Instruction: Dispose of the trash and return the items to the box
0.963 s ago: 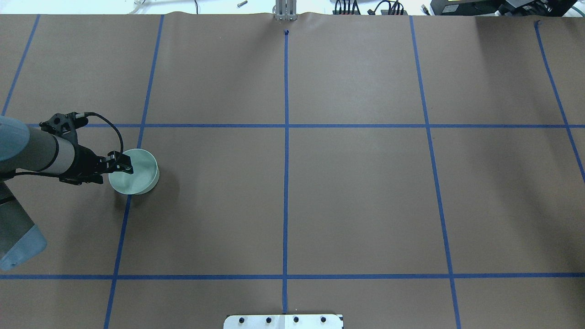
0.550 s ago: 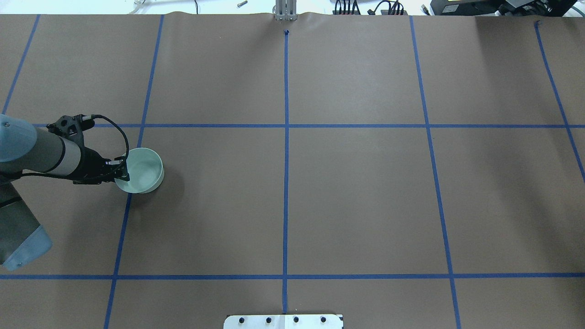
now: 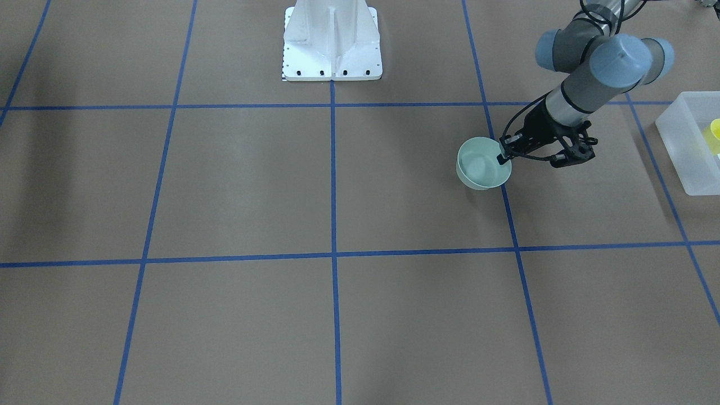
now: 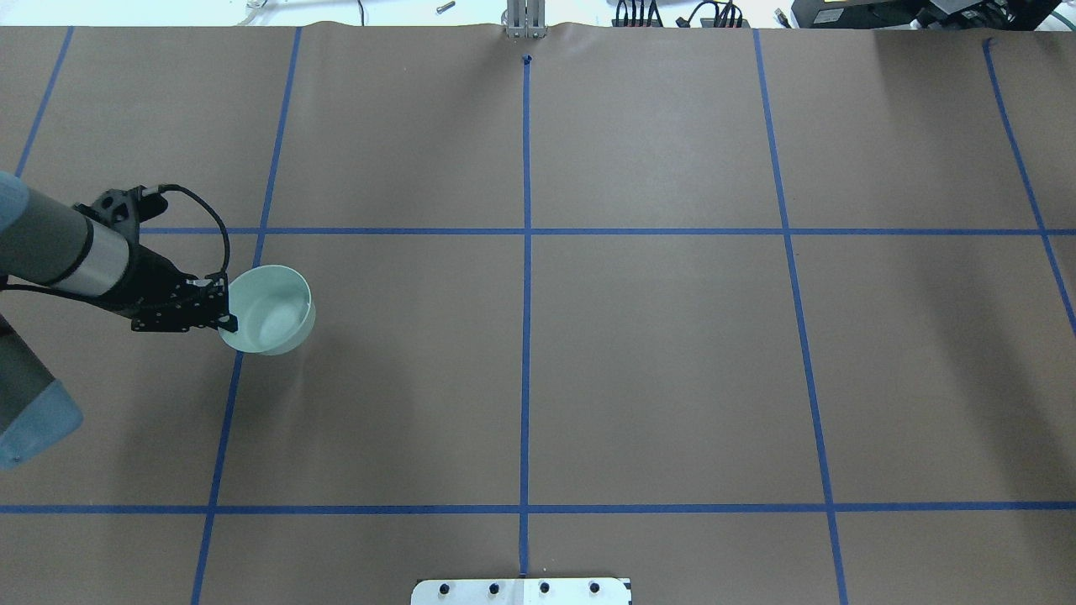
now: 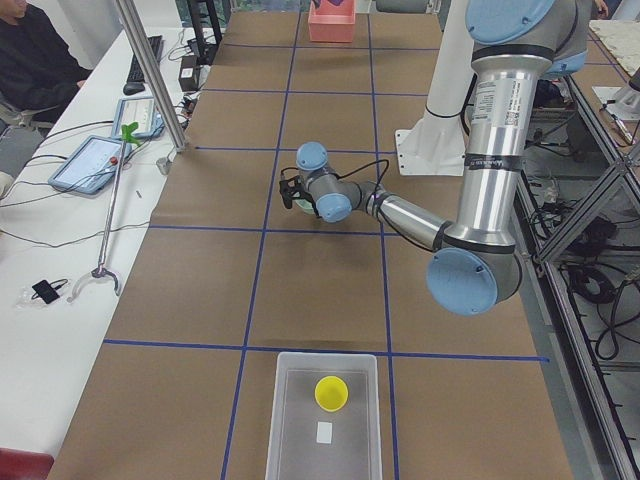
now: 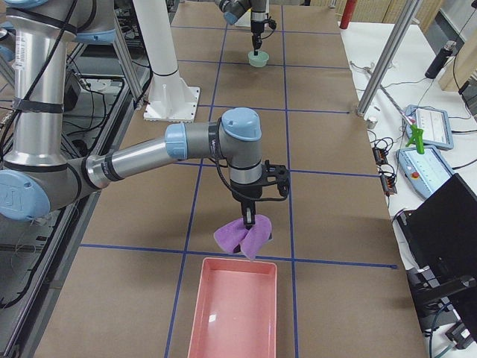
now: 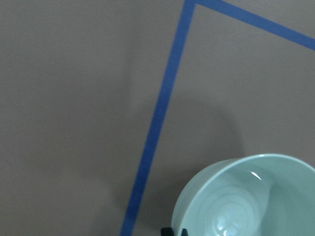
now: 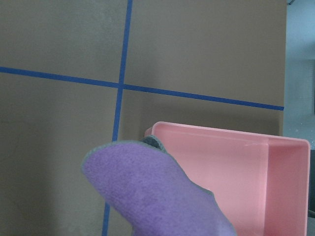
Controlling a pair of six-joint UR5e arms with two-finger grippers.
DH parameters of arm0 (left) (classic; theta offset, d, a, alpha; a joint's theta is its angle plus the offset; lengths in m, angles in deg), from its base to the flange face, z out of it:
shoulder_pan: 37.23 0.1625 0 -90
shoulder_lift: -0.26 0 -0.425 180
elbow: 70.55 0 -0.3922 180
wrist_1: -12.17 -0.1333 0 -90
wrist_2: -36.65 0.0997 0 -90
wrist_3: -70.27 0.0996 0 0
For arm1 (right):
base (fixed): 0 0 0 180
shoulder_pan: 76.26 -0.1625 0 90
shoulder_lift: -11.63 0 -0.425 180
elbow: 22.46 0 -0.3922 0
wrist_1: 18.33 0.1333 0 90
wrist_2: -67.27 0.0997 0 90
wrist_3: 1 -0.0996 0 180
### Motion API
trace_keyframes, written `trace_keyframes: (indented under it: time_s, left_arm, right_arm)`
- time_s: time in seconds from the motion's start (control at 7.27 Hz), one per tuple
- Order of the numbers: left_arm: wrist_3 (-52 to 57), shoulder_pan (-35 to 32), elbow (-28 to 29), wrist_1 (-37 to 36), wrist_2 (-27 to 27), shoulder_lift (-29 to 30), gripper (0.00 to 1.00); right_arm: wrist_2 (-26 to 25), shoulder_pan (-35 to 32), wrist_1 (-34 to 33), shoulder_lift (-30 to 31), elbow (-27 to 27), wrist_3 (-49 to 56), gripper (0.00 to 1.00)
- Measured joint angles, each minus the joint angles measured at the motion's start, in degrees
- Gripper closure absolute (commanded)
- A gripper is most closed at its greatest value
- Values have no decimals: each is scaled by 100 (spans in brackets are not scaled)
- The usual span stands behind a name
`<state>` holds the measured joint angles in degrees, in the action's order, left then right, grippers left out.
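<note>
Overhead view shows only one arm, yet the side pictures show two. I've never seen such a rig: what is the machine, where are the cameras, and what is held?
These are two robot arms at one paper-covered table, each ending in a two-finger gripper. One camera looks down from behind the robot, one faces it from across the table, one stands at each table end, and one rides on each wrist. The left gripper pinches the rim of a mint-green bowl. At the table's left end sits a frosted white box with a yellow cup inside. At the right end, outside the overhead view, a purple cloth hangs from the right gripper by a pink tray; the cloth hides its fingertips.
</note>
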<state>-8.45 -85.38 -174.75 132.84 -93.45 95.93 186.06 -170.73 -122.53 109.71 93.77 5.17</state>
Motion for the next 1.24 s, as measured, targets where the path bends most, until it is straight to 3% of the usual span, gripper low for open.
trace_keyframes:
  time_s: [0.28, 0.55, 0.69, 0.83, 1.24]
  left_arm:
    - [463, -821, -87, -330, -382, 4, 100]
    - [2053, -1745, 39, -1082, -569, 5, 100]
    - [3065, -2268, 202, -1485, -605, -15, 100]
    - [4078, -2825, 490, -1767, -621, -45, 100]
    - [6380, -4189, 1545, -2128, -636, -62, 100]
  right_arm:
    - [-51, -263, 296, -86, -732, 316, 100]
    - [-57, -406, 1206, -115, -1893, 598, 100]
    - [-53, -428, 1533, -127, -2289, 681, 28]
    - [-51, -436, 1675, -123, -2467, 703, 0]
    - [-6, -440, 1756, -57, -2370, 633, 0]
